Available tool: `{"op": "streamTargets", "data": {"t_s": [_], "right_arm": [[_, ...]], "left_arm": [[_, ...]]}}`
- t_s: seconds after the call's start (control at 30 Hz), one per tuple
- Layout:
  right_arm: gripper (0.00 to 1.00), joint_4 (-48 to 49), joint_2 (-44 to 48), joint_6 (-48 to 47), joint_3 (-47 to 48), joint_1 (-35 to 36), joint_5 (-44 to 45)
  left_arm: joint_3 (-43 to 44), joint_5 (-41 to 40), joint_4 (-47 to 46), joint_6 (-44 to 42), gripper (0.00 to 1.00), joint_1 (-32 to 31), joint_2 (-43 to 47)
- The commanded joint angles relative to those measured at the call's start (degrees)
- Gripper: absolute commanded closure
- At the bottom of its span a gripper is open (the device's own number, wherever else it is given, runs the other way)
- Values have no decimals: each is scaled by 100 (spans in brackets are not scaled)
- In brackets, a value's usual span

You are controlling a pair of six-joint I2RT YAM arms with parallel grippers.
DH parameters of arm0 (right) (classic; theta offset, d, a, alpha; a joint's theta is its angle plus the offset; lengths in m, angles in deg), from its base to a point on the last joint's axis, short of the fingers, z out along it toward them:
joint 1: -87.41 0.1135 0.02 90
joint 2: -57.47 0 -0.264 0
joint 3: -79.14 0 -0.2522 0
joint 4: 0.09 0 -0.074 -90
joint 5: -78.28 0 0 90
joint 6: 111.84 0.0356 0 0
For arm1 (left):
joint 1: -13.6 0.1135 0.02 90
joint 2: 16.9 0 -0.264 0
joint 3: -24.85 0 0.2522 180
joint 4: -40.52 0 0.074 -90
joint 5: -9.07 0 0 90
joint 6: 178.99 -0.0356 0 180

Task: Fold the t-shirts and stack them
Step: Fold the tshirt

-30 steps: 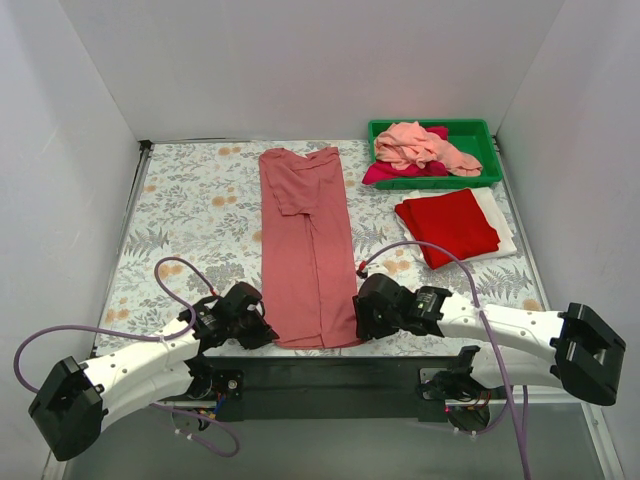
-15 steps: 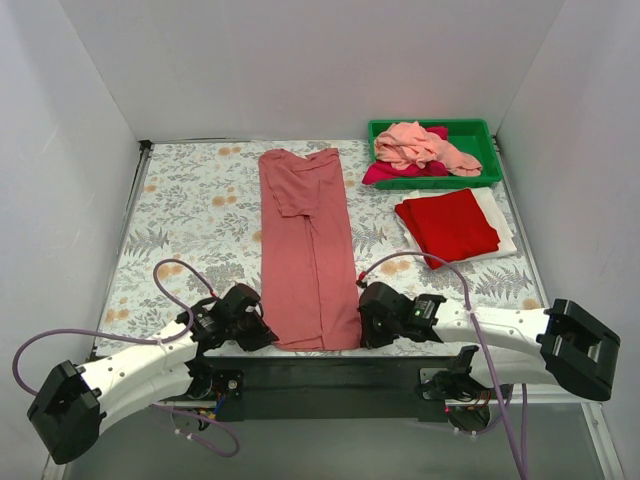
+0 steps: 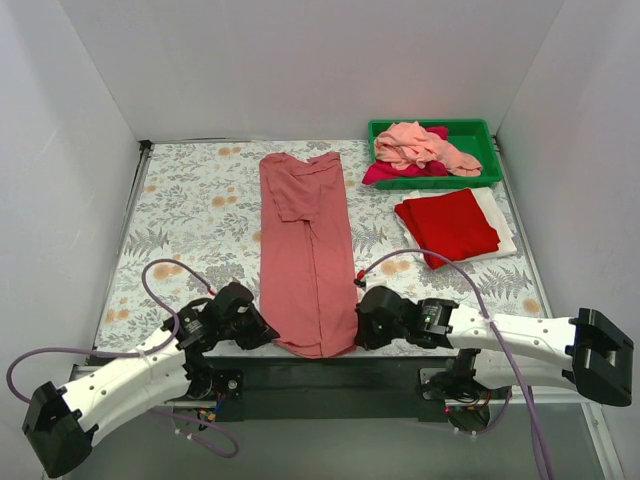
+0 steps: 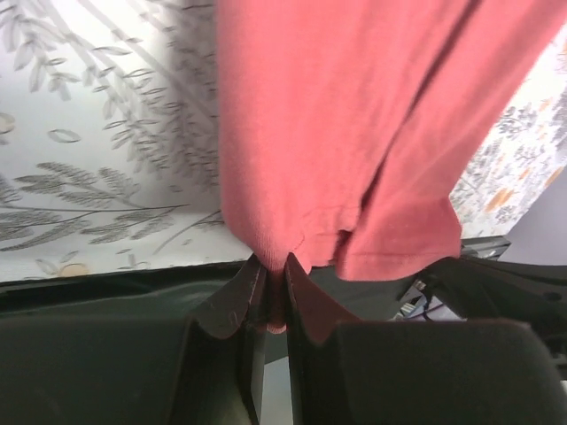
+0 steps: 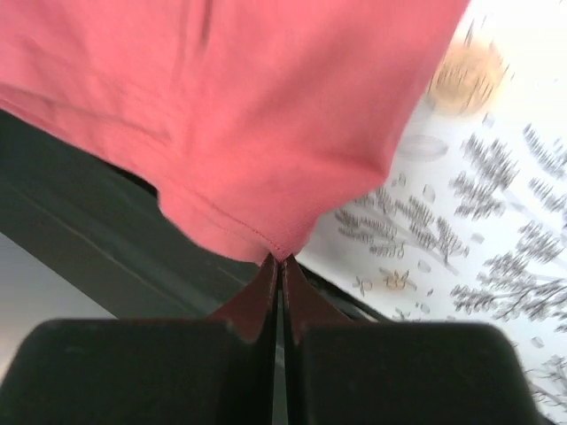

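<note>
The dusty rose t-shirt (image 3: 306, 250) lies as a long narrow strip down the middle of the floral table, sleeves folded in at the far end. My left gripper (image 3: 262, 335) is shut on its near left hem corner (image 4: 270, 266). My right gripper (image 3: 358, 330) is shut on its near right hem corner (image 5: 279, 257). Both corners are pinched at the table's near edge, slightly lifted. A folded bright red t-shirt (image 3: 447, 225) lies on a folded white t-shirt (image 3: 497, 215) at the right. A salmon pink t-shirt (image 3: 420, 145) and a magenta t-shirt (image 3: 385, 172) lie crumpled in the green bin.
The green plastic bin (image 3: 480, 130) stands at the far right corner. White walls close in the table on three sides. A black bar (image 3: 330, 375) runs along the near edge under the hem. Purple cables loop beside both arms.
The left gripper has lifted a little and the right has drawn slightly toward the near edge with the hem corners, pulling the shirt's near end slightly toward me. The right arm has swung lower and more to the right.
</note>
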Motion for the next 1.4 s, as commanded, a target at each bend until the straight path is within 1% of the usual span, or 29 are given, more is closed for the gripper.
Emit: {"op": "streamTargets", "data": {"t_s": [0.0,0.03,0.07,0.1,0.13,0.2,0.23,0.3,0.37,0.5,0.57,0.6,0.63,0.7,0.83,1.0,1.17,1.37], "right_arm": [[99,8,-87,-532,625,-424,344],[99,8,-140,-682,843,-565,265],[99,25,-202,-832,950,-810,256],[99,26,-342,-1112,1090,-900,256],[99,34,-413,-1245,1344,-1083,195],[99,69,-667,-1491,1600,-1251,142],[99,113,-773,-1675,1715,-1339,37],[99,192,-1079,-1835,2049,-1682,-148],[99,271,-1291,-2001,2286,-1980,-368],[99,412,-1870,-2239,2953,-2350,-509],[99,456,-2082,-2362,3173,-2586,-684],[99,474,-2318,-2398,3357,-2666,-728],[99,482,-2434,-2424,3472,-2815,-920],[99,491,-2758,-2520,3666,-2939,-1027],[99,483,-3190,-2653,4184,-3238,-1177],[99,483,-3708,-2802,4580,-3449,-1300],[99,491,-4157,-2916,4976,-3633,-1449],[99,483,-4667,-2969,5354,-3792,-1450]], "left_arm": [[426,-219,-364,-85,100,-23,-313],[601,-219,-565,-146,100,-23,-610],[733,-480,-619,-304,100,-23,-769],[874,-631,-646,-375,100,-14,-927],[1206,-780,-594,-402,100,-14,-1286],[1498,-1218,-576,-621,100,12,-1630],[1812,-1326,-524,-691,100,38,-1789],[2122,-1528,-479,-936,100,195,-2272],[2473,-1485,-549,-1148,100,363,-2675],[2869,-1055,-979,-1666,100,1047,-3265],[3063,-984,-1147,-1878,100,1285,-3494],[3255,-975,-1173,-1948,100,1356,-3739],[3344,-966,-1182,-2036,100,1435,-3837],[3546,-931,-1252,-2115,100,1611,-4031],[3784,-835,-1489,-2256,100,1866,-4531],[4004,-642,-1692,-2335,100,2226,-4989],[4302,-527,-1912,-2502,100,2376,-5437],[4435,-325,-2105,-2529,100,2631,-5868]]}}
